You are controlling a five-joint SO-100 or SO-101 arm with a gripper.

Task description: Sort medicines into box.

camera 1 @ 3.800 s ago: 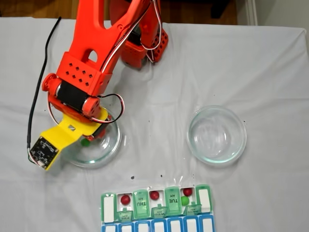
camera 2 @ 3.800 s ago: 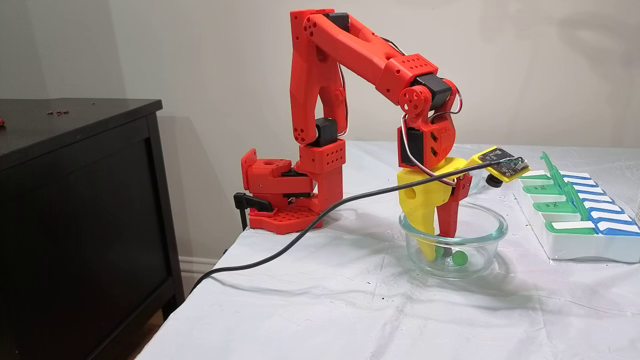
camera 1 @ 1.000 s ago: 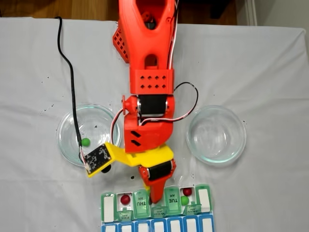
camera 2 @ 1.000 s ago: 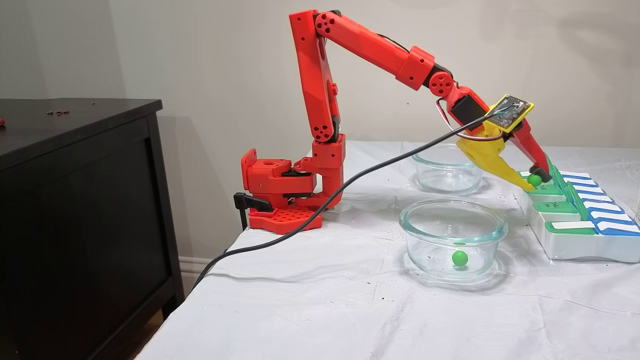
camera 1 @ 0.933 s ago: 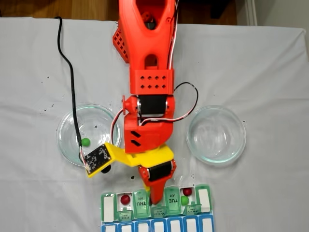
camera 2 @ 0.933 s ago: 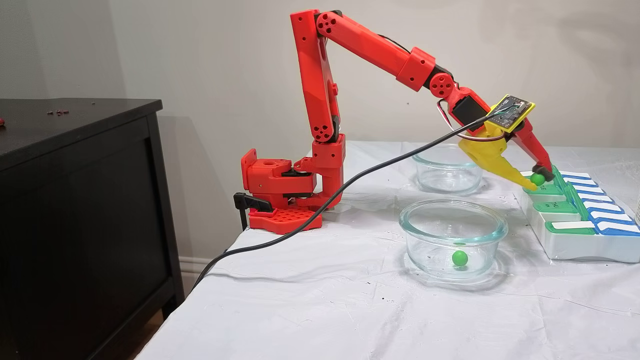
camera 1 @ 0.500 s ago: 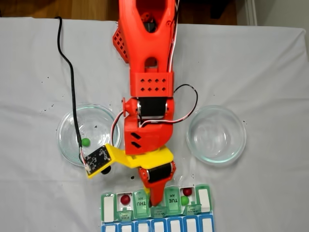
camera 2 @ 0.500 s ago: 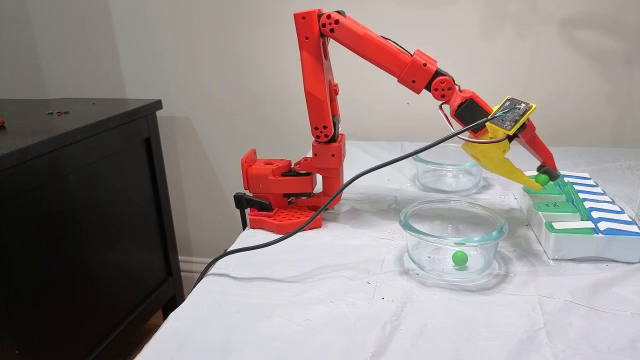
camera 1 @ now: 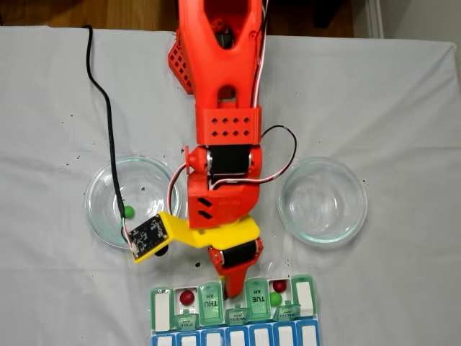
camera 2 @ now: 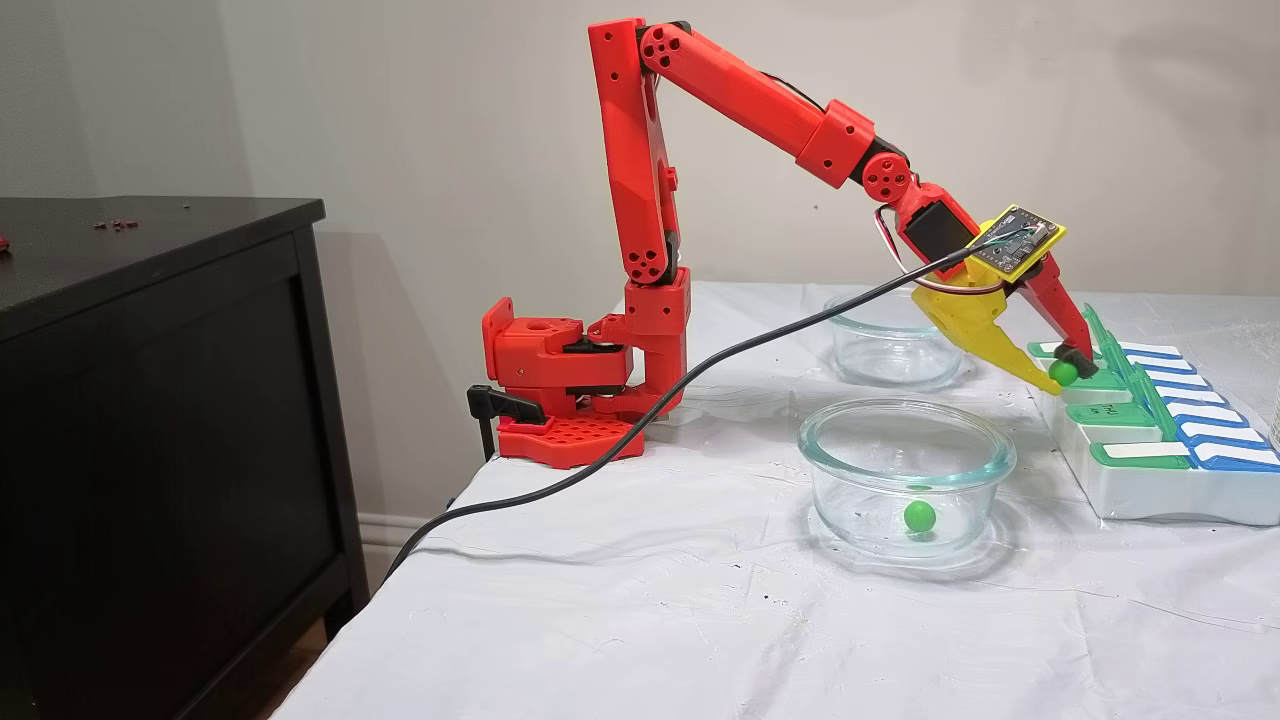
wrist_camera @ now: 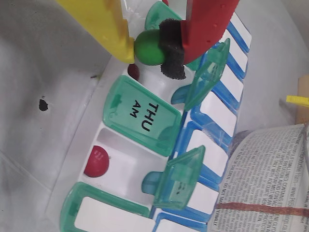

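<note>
Near edge of bench (camera 1: pixel 403 86), overhead fixed view: pill box (camera 1: pixel 306 297) with green-lidded row and blue-lidded row in front of it. Open compartments holding dark red balls: one left of THU AM lid (camera 1: pixel 187 297), one at right (camera 1: pixel 280 286) with a green ball (camera 1: pixel 275 298) beside it. Wrist view: THU AM lid (wrist_camera: pixel 143 116) closed; red ball (wrist_camera: pixel 96 161) in open compartment next to it; further red ball (wrist_camera: pixel 133 72) partly hidden under the hand.

Hand (wrist_camera: pixel 155 47) pinching held green ball (wrist_camera: pixel 149 47) between yellow finger (wrist_camera: pixel 104 24) and red finger with black pad (wrist_camera: pixel 172 46). Side fixed view: hand (camera 2: pixel 1062 372) low over box edge (camera 2: pixel 1150 490), held green ball (camera 2: pixel 1063 373) just above the green lids.

Farther back: two clear glass dishes. Left dish (camera 1: pixel 97 198) in overhead view containing one loose green ball (camera 1: pixel 128 211); same ball (camera 2: pixel 919 515) in near dish (camera 2: pixel 905 440) in side view. Right dish (camera 1: pixel 323 200) holding nothing visible.

Far side: red arm base (camera 2: pixel 560 375) clamped at bench edge, black cable (camera 2: pixel 650 410) trailing off the left.
</note>
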